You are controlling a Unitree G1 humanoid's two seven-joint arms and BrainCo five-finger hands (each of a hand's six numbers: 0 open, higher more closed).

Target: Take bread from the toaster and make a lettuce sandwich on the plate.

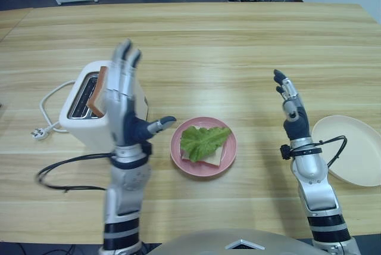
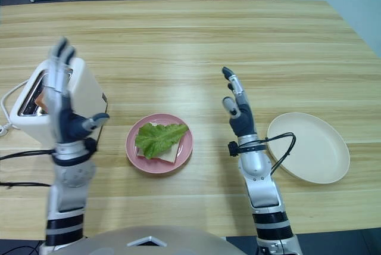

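The left hand (image 1: pixel 122 97) is held upright, with its fingers stretched out and apart and nothing grasped. The toaster (image 1: pixel 80 124) stands just behind this hand and to its outer side. Whether the two are touching cannot be told. A slice of toast (image 1: pixel 98 91) is seen sticking up out of the slot, close beside the fingers.

The right hand (image 1: pixel 292 109) is raised above the desk (image 1: pixel 238 46), likewise spread and empty. A cream plate (image 1: pixel 351 148) lies near its wrist on the outer side.

The pink plate (image 1: pixel 174 148) is placed between the two hands, nearer the left one, just past its thumb. On it one slice of bread (image 1: pixel 211 158) is laid flat, with a lettuce leaf (image 1: pixel 203 137) on top. The leaf spreads beyond the bread toward the right hand.

The sandwich is judged to be half made: the top slice is not yet taken.

Several slips can be expected from here:
- If the toast is pinched only at its raised corner, it may be broken or let fall back into the slot.
- If it is pulled at a slant, the toaster may be dragged or tipped, since it looks light and its cord (image 1: pixel 50 97) lies loose beyond it.
- If the slice is carried low, the rim of the pink plate may be struck.
- If the toast is set down off-centre, the leaf may be pushed off the bread.
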